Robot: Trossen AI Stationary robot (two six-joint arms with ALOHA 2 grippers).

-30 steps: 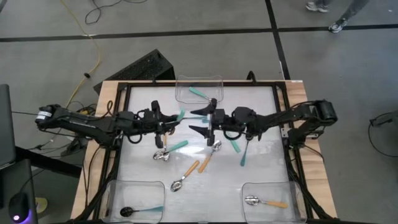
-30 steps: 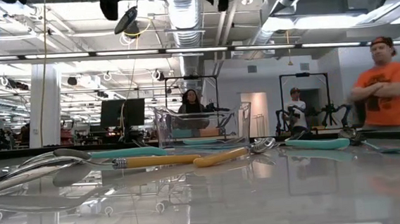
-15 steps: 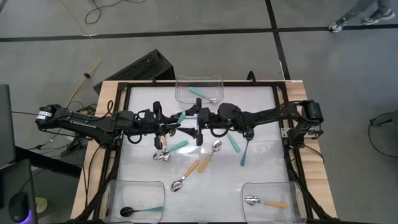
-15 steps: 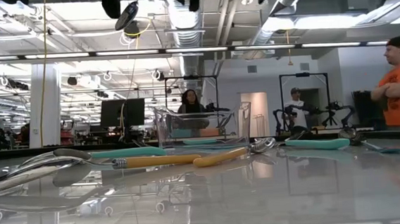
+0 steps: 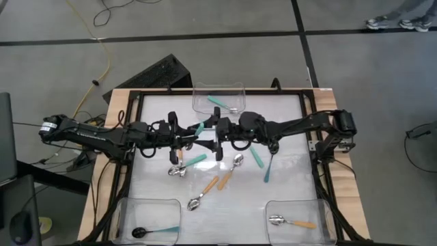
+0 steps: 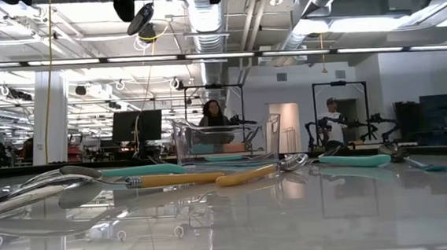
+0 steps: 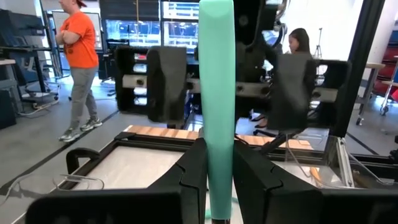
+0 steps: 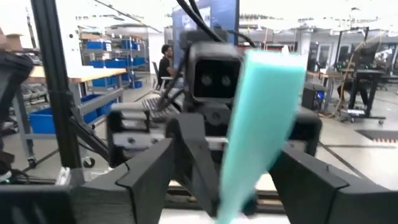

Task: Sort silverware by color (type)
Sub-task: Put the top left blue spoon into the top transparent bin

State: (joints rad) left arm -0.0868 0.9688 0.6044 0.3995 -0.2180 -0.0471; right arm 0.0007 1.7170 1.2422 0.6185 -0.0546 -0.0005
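Note:
My left gripper is above the middle of the table, shut on a spoon's teal handle. The spoon's bowl shows just below my left gripper's fingers. My right gripper faces it from the right, open. Its fingers stand on either side of the handle's free end, apart from it. More silverware lies flat on the table: a teal-handled silver spoon, three orange-handled ones and two teal-handled ones. My left gripper pinches the teal handle between its two fingers. The fingers lie level and come from the table's left. The handle sticks out past the fingertips toward my right gripper. The spoon is lifted clear of the table.
A clear bin at the far edge holds a teal-handled spoon. In the near-left bin lies a black-bowled spoon. The near-right bin has an orange-handled one. A black frame rings the table.
My right gripper has moved toward the table's left, up to my left gripper. Its fingers now stand around the free end of the held teal handle. The held spoon has stayed where it was. A person beyond the table has walked off to the right.

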